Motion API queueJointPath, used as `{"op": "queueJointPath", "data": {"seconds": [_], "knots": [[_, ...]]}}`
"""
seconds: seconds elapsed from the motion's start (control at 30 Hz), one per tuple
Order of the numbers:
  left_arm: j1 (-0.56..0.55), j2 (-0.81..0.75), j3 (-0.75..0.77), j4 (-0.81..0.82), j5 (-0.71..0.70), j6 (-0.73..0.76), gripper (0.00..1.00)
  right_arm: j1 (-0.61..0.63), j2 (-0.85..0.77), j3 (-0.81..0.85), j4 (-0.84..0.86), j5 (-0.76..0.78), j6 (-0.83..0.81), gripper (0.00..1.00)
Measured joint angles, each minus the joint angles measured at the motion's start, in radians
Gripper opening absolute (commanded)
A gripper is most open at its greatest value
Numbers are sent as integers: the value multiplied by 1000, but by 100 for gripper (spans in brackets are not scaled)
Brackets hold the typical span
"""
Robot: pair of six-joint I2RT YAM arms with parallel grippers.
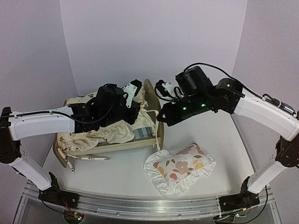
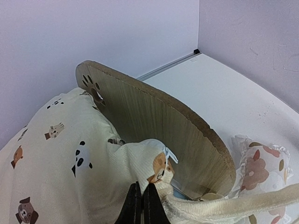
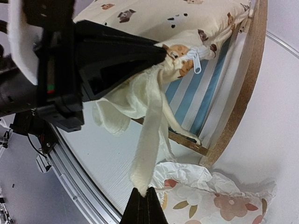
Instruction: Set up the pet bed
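Toward the back left of the desk stood the pet bed, with its arched headboard at the end nearer the right arm. A cream animal-print cushion lay bunched over the frame, not flat, so part of the blue-striped base showed bare beside the headboard.

The left fingers were closed tight on the cushion's corner, just by its zipper, and held that corner up off the base. The right fingers were likewise fully closed, pinching partway along a long cream tie that hung from the same corner. Holding one corner fixed while the other arm drew the tie out looked like a way to straighten the cushion and pull it toward the headboard, so that it would seat inside the frame.

A ruffled floral pillow rested on the desk in front of the bed, apart from it, probably kept aside until the cushion lay flat.
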Motion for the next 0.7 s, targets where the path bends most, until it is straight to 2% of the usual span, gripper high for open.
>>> {"op": "queueJointPath", "data": {"seconds": [0.23,0.37,0.43,0.5,0.6,0.7], "knots": [[0,26,0,0,12,0,0,-8,1,52,-24,-26,0,2],[0,28,0,0,14,0,0,-10,22,-9,-27,-22,8,26],[0,28,0,0,14,0,0,-10,53,-34,-31,-8,12,43],[0,32,0,0,13,0,0,-10,86,-53,-32,7,19,55],[0,39,0,0,12,0,0,-10,106,-82,-32,30,15,63],[0,49,0,0,11,1,0,-10,102,-101,-22,62,12,66]]}}
